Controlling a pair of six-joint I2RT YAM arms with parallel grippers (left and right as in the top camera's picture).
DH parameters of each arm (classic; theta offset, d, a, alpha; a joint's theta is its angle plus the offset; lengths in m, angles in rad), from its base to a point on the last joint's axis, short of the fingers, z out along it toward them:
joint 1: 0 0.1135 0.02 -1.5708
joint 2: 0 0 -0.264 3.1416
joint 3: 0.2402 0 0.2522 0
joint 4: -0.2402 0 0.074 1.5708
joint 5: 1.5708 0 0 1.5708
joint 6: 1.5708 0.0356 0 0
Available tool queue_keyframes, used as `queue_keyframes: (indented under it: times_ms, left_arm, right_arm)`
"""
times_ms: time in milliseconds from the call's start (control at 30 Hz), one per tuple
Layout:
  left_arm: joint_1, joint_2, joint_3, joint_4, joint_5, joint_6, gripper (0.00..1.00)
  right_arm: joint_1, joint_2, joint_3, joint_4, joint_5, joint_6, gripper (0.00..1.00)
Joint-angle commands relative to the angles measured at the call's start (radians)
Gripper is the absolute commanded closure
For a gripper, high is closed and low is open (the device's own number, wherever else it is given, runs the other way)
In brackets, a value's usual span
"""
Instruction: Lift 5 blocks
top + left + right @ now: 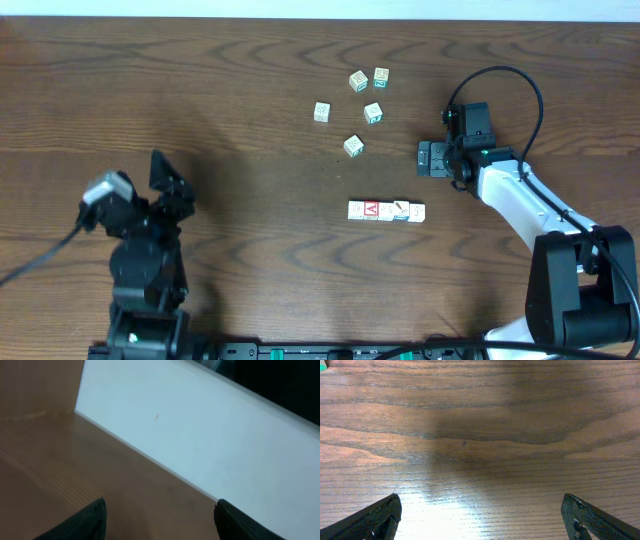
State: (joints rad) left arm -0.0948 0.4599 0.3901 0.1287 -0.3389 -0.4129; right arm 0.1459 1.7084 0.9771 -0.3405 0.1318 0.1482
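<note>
On dark brown wood-grain table (250,60): white-and-black right arm (520,195) at 4 o'clock, right claw (480,510) released wide, grasping nothing; black left arm (145,265) at 8 o'clock, left claw (160,510) released, empty. Scattered at 1 o'clock, five pale wooden alphabet cubes (353,146); at 4 o'clock, touching row of five cubes (386,211), red "A" among them.

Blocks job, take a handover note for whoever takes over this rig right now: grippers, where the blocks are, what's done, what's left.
Left gripper: open, empty, far to the left of all blocks.
Right gripper: open wide, empty, over bare table just right of the blocks.
Blocks: five loose blocks scattered at the far middle; nearer, a touching row including the red A block, count unclear.
Done: nothing held or raised now.
Left: the lifts; the right arm looks closer.
</note>
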Motion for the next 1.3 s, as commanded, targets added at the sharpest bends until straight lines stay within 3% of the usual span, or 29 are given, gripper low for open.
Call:
queue_keyframes:
  times_ms: [0,400,633,1033,1200,1267]
  left_arm:
    - [0.024,-0.103,-0.099,0.093,0.040,0.014,0.31]
    - [0.088,-0.358,-0.304,0.119,0.042,0.020,0.30]
    - [0.098,-0.417,-0.383,0.116,0.043,0.019,0.30]
    - [0.126,-0.459,-0.386,-0.170,0.043,0.020,0.30]
    - [0.127,-0.459,-0.386,-0.182,0.061,0.085,0.30]
    - [0.127,-0.459,-0.386,-0.186,0.095,0.125,0.23]
  right_arm:
    - [0.000,0.008,0.014,-0.001,0.013,-0.008,0.01]
    - [0.000,0.008,0.014,-0.001,0.013,-0.008,0.01]
    - [0.000,0.008,0.014,-0.001,0.013,-0.008,0.01]
    - [0.000,0.008,0.014,-0.001,0.013,-0.007,0.01]
    - [0.000,0.008,0.014,-0.001,0.013,-0.007,0.01]
    - [0.000,0.008,0.014,-0.001,0.013,-0.008,0.01]
